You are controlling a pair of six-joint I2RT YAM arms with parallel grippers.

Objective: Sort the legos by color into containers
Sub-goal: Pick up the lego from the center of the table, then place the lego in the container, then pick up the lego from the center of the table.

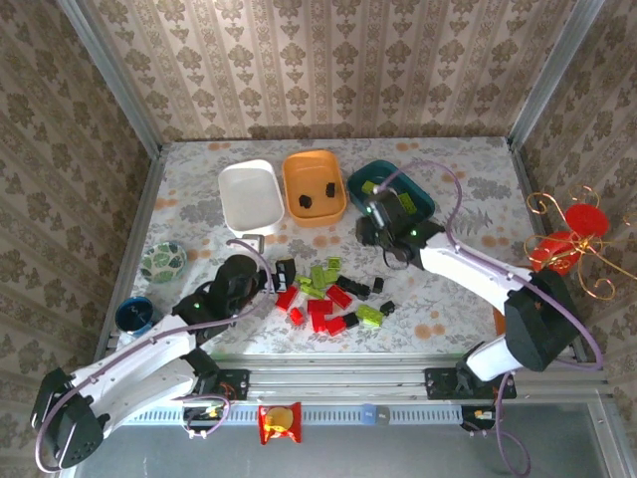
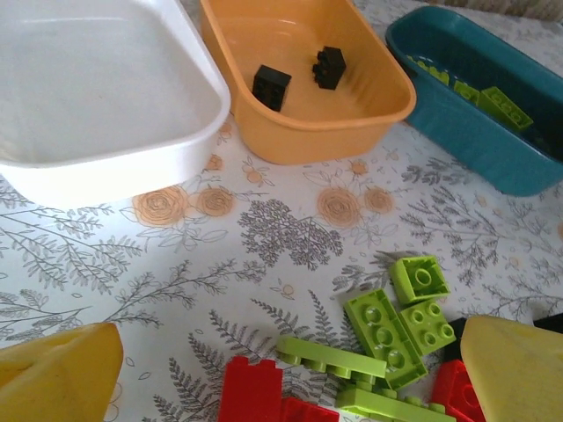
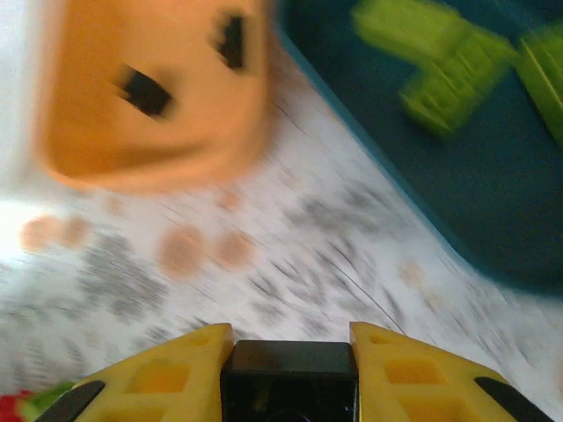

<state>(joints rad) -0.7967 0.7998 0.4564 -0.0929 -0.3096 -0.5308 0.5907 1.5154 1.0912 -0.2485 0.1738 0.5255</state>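
With the orange tray (image 3: 132,167) lying ahead-left of my right gripper (image 3: 290,347) and the teal tray (image 3: 493,211) ahead-right, I am pinching a black brick (image 3: 288,378) in transport, and the next move is probably calling for swinging left over the orange tray, then releasing.

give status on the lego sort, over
Left claw open over the lego pile. Right claw shut on a black lego, near the orange tray. Nothing seen in the way.
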